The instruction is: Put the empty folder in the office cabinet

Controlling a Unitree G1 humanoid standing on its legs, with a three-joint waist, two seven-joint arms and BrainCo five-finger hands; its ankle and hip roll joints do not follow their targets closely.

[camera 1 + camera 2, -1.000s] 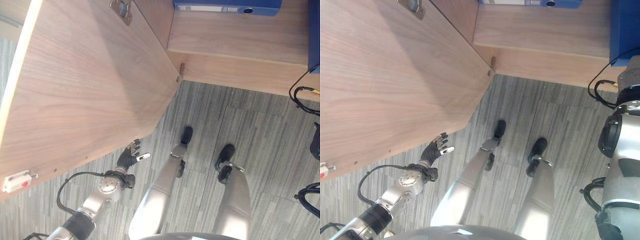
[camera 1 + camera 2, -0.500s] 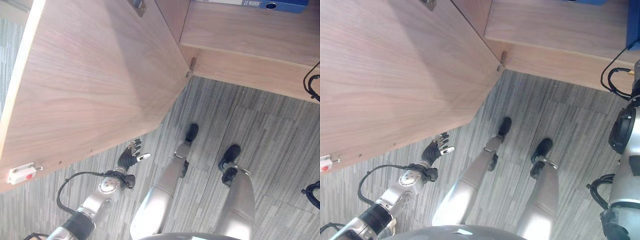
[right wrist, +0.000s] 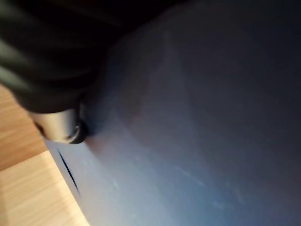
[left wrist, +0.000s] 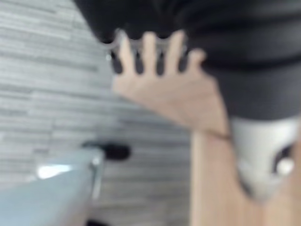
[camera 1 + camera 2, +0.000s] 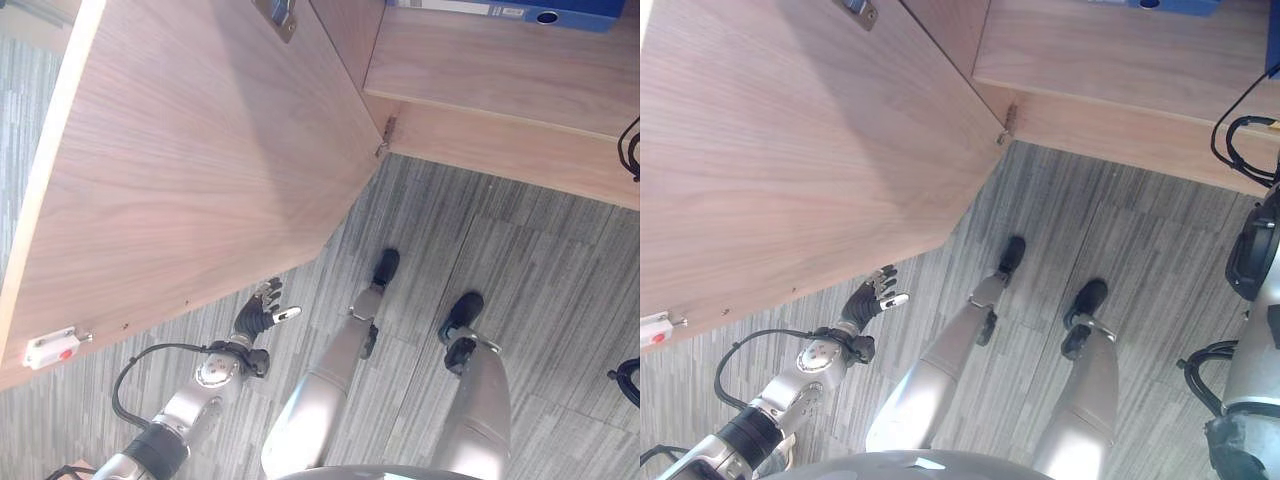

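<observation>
A large open wood-grain cabinet door [image 5: 190,160] is seen across the upper left of the left eye view, with a small white catch with a red dot [image 5: 50,348] at its lower left edge and a metal hinge fitting [image 5: 278,14] at the top. A wooden cabinet shelf [image 5: 500,70] is seen at the upper right, and a blue folder lying flat [image 5: 520,12] is seen on it at the top edge. A grey striped carpet floor [image 5: 500,240] is seen below.

The left hand [image 5: 258,314] is seen in the lower left, just below the door's lower edge; its fingers are spread and nothing is held.

In the right wrist view, the right hand [image 3: 51,70] is seen pressed against a blue folder panel [image 3: 197,132], with wood [image 3: 33,193] in the lower left corner. Whether its fingers are curled round the folder cannot be told.
</observation>
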